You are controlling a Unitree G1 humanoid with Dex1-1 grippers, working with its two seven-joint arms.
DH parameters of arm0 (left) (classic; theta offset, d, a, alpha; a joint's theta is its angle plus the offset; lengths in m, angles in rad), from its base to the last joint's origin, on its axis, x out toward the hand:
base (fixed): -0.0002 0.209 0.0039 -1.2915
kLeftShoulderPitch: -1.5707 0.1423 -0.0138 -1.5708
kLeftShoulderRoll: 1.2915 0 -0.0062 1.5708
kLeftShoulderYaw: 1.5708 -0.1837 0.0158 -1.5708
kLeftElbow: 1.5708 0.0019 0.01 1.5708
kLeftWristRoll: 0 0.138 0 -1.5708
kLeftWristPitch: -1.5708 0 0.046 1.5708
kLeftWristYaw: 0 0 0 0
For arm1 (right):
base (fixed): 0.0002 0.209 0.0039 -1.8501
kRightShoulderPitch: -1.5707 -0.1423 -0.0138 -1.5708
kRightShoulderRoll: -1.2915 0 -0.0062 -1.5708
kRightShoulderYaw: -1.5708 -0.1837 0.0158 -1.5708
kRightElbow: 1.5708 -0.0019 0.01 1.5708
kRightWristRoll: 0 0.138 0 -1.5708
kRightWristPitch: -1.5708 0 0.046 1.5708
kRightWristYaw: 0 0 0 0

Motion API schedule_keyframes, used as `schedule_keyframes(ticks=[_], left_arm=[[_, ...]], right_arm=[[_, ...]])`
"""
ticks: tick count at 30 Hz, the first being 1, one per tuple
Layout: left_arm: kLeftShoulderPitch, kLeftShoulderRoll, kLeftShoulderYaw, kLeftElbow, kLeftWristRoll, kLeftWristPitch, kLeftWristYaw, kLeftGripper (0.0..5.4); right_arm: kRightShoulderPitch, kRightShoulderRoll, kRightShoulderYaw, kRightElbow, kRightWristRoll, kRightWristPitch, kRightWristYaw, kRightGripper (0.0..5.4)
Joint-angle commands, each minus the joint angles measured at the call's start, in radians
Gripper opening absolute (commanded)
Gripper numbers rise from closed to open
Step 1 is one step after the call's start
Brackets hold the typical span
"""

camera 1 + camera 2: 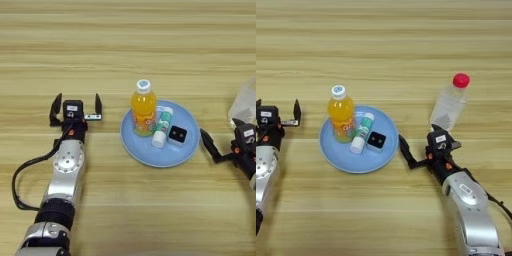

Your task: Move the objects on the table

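Observation:
On a blue plate (341, 162) stands an orange-drink bottle (341, 114) with a pale cap. Beside it lies a teal-and-white tube (361, 132), and to the right of that a tiny black block (376, 140) with two light dots. My right gripper (421, 139) is open on the table just right of the plate, holding nothing, one finger pointing at the plate's rim. My left gripper (76, 103) is held open above the wooden table (125, 50), left of the plate and apart from it.
A clear plastic bottle (448, 106) with a red cap stands upright directly behind my right gripper, very close to its far finger. A black cable (22, 175) loops beside my left forearm.

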Motion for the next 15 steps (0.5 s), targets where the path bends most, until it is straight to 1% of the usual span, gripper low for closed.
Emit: schedule_keyframes(ticks=[1,5,9,15], left_arm=[[0.010,-0.001,-0.002,-0.011,0.000,-0.005,-0.001,5.40],[0.008,-0.001,-0.001,-0.008,0.001,-0.006,0.001,5.40],[0.007,0.000,0.000,-0.004,0.001,-0.008,0.002,5.40],[0.005,0.002,0.001,-0.001,0.000,-0.009,0.001,5.40]], right_arm=[[-0.012,-0.021,-0.036,0.035,0.011,-0.016,-0.007,5.38],[-0.009,-0.027,-0.052,0.044,0.012,-0.021,-0.008,5.38],[0.009,-0.038,-0.064,0.031,0.015,-0.020,-0.008,5.38],[0.024,-0.057,-0.071,0.032,0.004,0.005,-0.024,5.38]])
